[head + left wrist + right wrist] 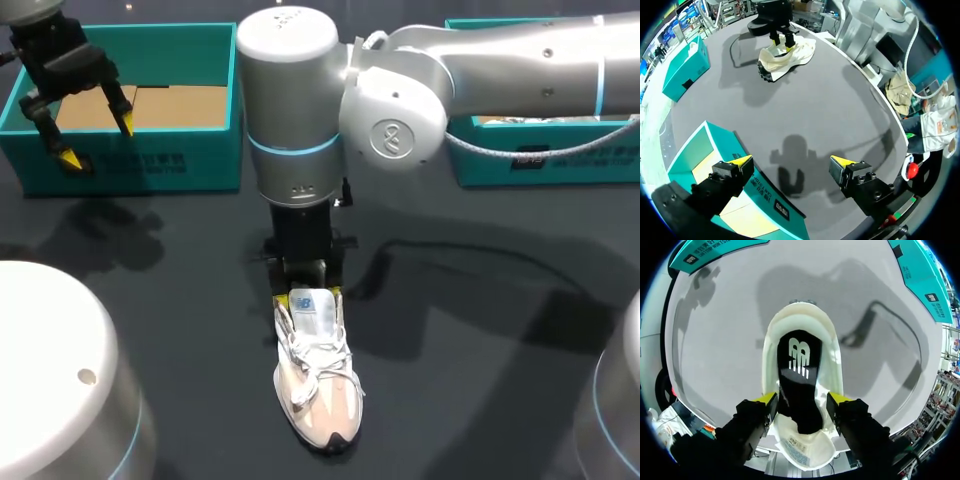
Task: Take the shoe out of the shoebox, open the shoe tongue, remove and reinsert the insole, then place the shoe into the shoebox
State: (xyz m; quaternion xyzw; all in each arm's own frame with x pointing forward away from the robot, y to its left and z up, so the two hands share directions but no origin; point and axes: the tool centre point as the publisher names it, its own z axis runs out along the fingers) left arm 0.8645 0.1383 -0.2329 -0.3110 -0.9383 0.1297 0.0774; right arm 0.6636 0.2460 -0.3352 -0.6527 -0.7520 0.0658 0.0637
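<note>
A pale shoe (318,390) stands upright on the dark table (480,330), its long axis running near to far, toe toward the head camera and heel away. Its tongue (310,305) stands up at the opening, and the black insole (799,385) lies inside. The right gripper (307,293), on an arm reaching in past the middle, hangs over the shoe's opening. Its fingers stand moderately apart and press the collar from both sides. Farther back at the left sits a teal shoebox (200,150). The left gripper (97,144) hovers over its front wall, fingers wide apart, holding nothing. A second teal shoebox (560,160) sits far right, partly hidden by the right arm.
</note>
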